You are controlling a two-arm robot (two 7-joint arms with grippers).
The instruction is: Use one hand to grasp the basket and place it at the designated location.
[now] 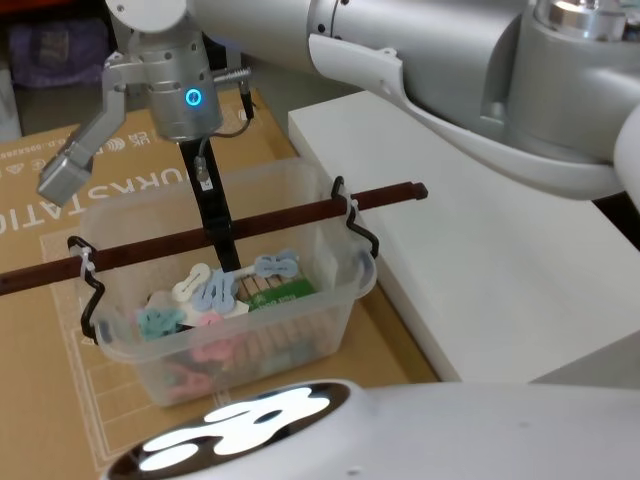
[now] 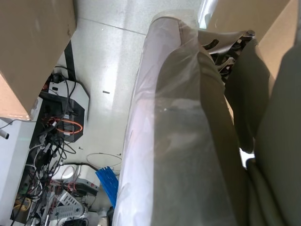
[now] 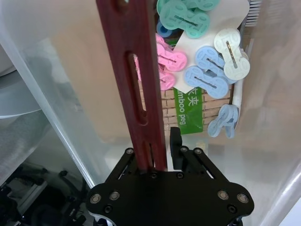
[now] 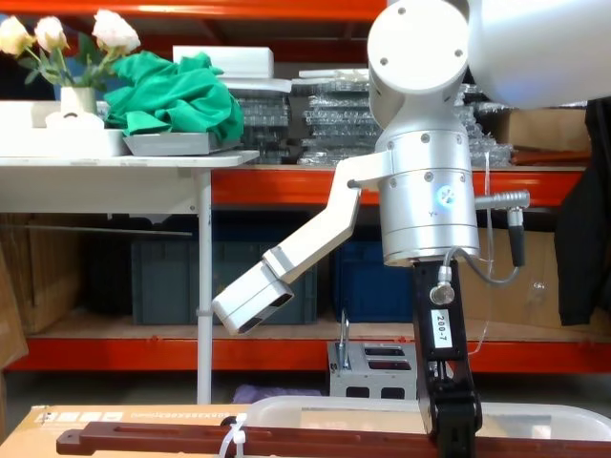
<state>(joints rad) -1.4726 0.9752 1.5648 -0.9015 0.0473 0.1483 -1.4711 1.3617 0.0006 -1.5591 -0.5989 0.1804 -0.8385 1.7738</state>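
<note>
One narrow black right gripper (image 1: 228, 263) stands, we think, around the dark reddish-brown bar handle (image 1: 290, 217) mid-length, bar crosswise to jaws, translucent clear plastic basket (image 1: 322, 325) directly below.

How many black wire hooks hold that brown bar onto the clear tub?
2. One hook hangs over the basket's left rim, the other over its right rim, at opposite ends of the bar handle. The right gripper is at the bar between them.
</note>
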